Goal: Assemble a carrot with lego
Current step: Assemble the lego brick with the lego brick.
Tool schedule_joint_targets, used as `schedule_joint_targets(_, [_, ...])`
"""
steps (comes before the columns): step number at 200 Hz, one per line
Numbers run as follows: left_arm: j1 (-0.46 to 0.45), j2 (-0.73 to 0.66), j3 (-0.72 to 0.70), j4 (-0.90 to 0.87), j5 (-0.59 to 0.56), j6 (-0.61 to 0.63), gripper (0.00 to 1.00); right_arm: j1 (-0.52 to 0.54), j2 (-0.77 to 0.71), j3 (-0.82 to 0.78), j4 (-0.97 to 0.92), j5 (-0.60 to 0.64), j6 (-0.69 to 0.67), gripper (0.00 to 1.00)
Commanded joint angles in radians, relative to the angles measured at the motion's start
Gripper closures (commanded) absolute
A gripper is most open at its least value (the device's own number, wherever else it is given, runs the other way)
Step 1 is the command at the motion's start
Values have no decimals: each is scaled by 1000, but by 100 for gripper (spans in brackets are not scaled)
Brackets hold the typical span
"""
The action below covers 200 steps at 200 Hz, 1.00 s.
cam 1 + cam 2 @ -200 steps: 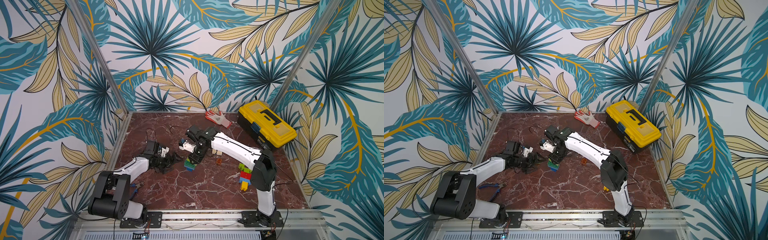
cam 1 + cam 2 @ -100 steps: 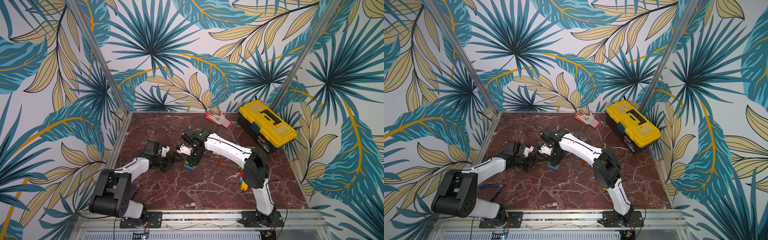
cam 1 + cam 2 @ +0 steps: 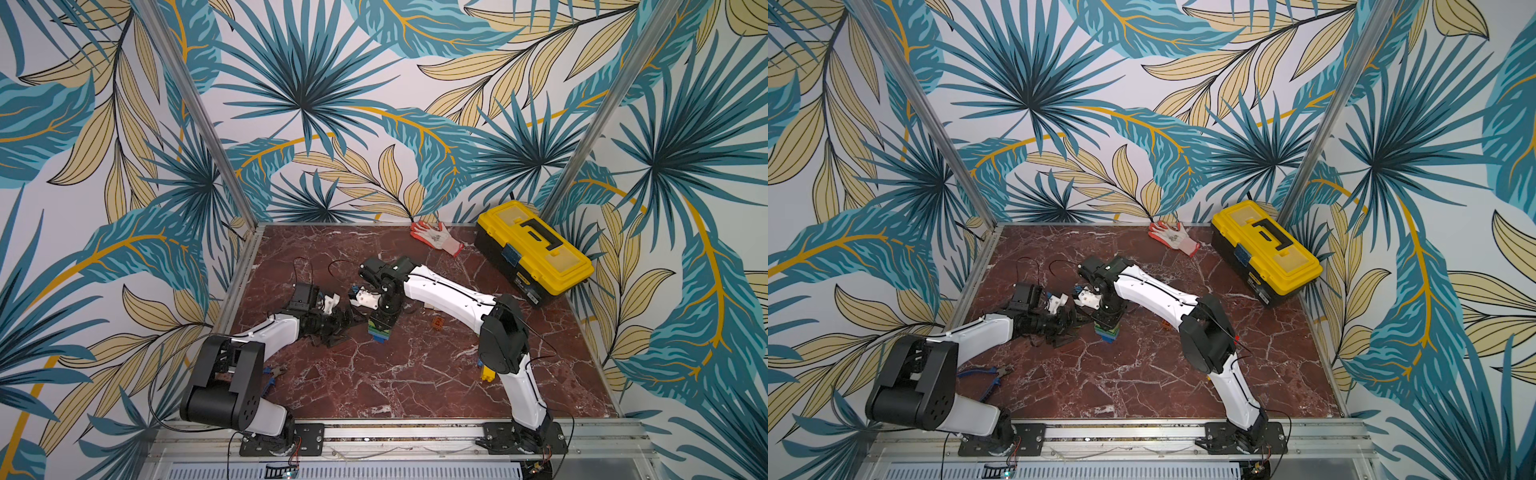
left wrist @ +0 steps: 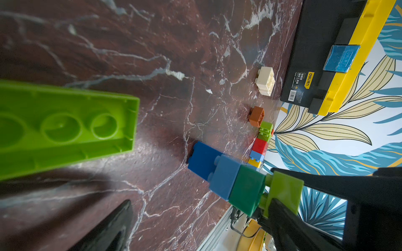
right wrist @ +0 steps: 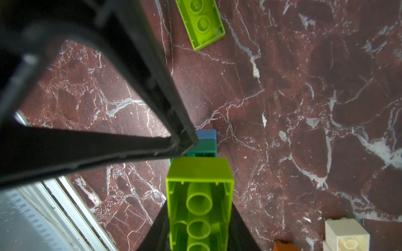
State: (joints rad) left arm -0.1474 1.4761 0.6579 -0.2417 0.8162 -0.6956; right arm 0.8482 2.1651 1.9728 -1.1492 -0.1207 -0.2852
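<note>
My right gripper (image 5: 199,219) is shut on a lime lego brick (image 5: 199,171) that tops a small stack (image 3: 380,328). Below the lime brick come a dark green (image 4: 248,193), a light blue (image 4: 226,180) and a dark blue brick (image 4: 202,159), the last one down at the table. My left gripper (image 3: 332,328) stands open just left of the stack, and one of its fingers (image 4: 113,226) shows low in the left wrist view. An oblong lime brick (image 4: 65,128) lies beside that gripper, hollow side showing (image 5: 201,21). I cannot tell whether it touches a finger.
Loose lego lies to the right: a cream brick (image 4: 265,81), an orange one (image 3: 436,323), and a lime, red, blue and yellow row (image 4: 261,143). A yellow toolbox (image 3: 534,253) and a glove (image 3: 436,237) sit at the back right. Pliers (image 3: 984,374) lie near the left arm's base.
The right arm's elbow and wrist have swung left while the held stack stayed almost in place. The left arm has hardly moved.
</note>
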Motion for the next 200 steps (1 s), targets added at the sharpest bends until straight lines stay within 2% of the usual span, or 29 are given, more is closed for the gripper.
schedule_joint_targets(1, [-3, 7, -6, 18, 11, 21, 2, 4, 25, 6, -19, -11, -15, 70])
schedule_joint_targets(152, [-2, 4, -1, 16, 13, 20, 2, 32, 42, -94, -16, 66, -71, 70])
schedule_joint_targets(200, [-1, 0, 0, 1, 9, 24, 2, 31, 126, -57, -52, 98, -60, 70])
